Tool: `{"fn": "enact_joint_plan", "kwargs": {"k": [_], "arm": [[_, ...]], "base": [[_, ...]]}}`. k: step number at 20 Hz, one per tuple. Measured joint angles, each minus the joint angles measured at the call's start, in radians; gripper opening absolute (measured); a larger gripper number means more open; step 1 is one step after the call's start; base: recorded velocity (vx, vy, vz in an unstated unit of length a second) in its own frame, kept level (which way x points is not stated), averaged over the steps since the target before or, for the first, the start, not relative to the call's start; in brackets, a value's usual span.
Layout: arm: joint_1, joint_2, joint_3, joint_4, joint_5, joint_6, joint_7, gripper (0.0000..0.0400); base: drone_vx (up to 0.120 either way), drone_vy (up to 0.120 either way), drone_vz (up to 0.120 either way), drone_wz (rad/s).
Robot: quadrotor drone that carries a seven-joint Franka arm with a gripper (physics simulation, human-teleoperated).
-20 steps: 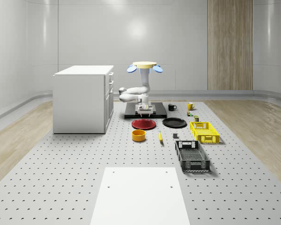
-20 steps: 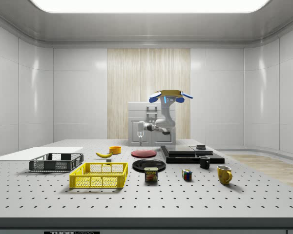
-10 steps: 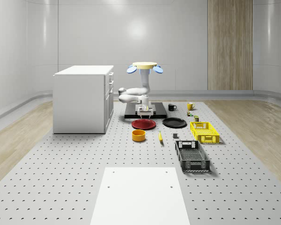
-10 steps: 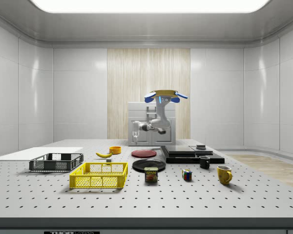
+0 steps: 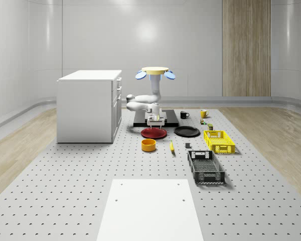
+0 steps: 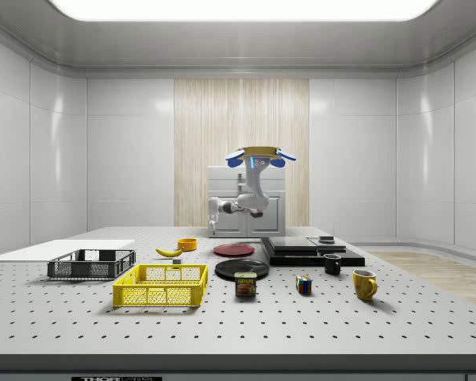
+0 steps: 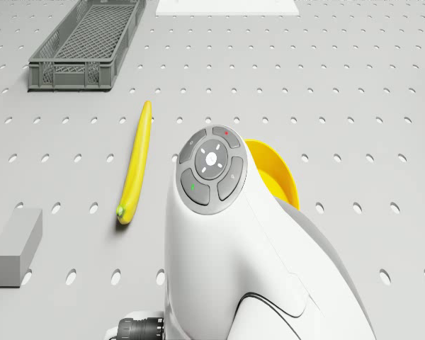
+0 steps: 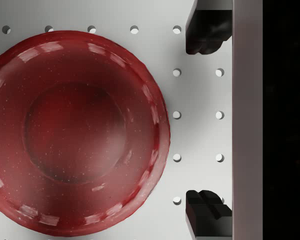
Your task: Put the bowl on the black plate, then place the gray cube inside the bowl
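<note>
While my drone [image 5: 155, 71] hovers above the dark platform [image 5: 170, 122], I see the gripper [image 8: 206, 120], fingers apart, over the red plate's [image 8: 75, 130] three o'clock edge.

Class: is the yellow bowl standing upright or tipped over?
Upright: the yellow bowl sits open side up on the table, nothing visible inside.

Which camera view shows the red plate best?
The wrist view: the red plate appears large, from directly above, rim and centre clear. The whole-scene view and side view show it as a flat, distant disc.
</note>
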Motion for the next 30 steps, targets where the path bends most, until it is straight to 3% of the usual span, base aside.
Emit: {"fn": "enact_joint_plan", "kwargs": {"k": [30], "arm": [[-0.014, -0.061, 0.010, 0.003, 0.025, 0.057, 0.011, 0.0400]], "base": [[0.120, 0.000, 0.000, 0.000]]}}
